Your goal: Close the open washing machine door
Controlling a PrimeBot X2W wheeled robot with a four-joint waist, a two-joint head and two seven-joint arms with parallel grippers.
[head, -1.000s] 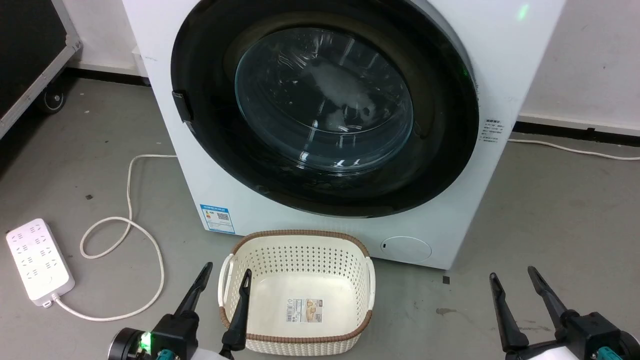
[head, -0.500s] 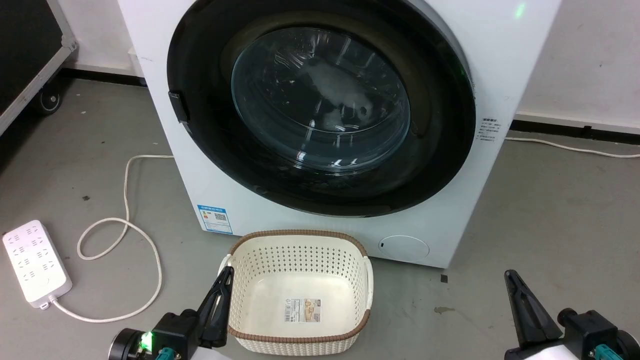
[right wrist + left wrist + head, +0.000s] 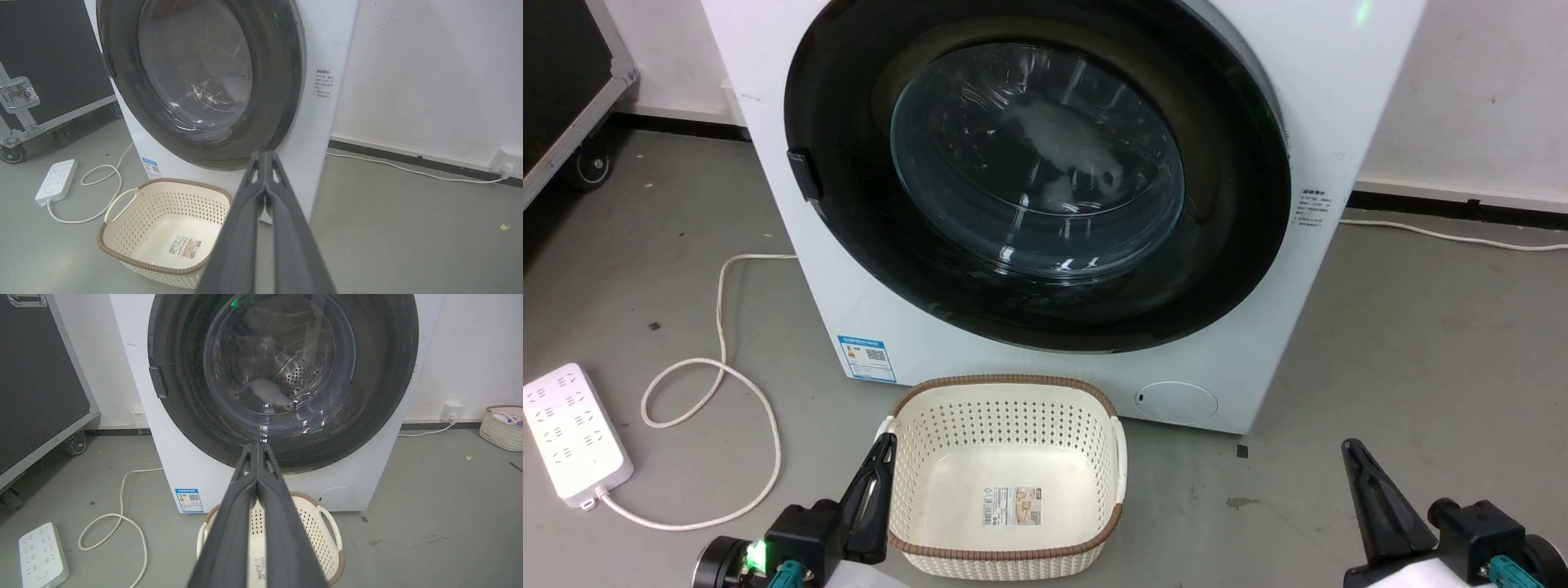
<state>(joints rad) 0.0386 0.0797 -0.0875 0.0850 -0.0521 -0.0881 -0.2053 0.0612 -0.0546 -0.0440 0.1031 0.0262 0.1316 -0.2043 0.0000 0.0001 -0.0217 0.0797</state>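
The washing machine door [image 3: 1037, 163] is seen at 12 o'clock in the head view, lying against the front of the washing machine [image 3: 1258, 367]. It is judged closed or all but closed, though whether the latch has caught cannot be told, so the closing step is judged to be at its end. If a further move is called for, a firm press on the rim at 9 o'clock, beside the small black catch [image 3: 800, 174], would be needed, followed by a check for any gap. The left gripper [image 3: 885, 447] at 7 o'clock and the right gripper [image 3: 1352, 453] at 5 o'clock are both clenched on nothing, well apart from the door. The door is formed of a wide glossy black ring around a bulging clear glass bowl, and the cabinet is smooth and white. A cream perforated basket [image 3: 1005, 382] with a woven brown rim is set at 6 o'clock, just before the machine
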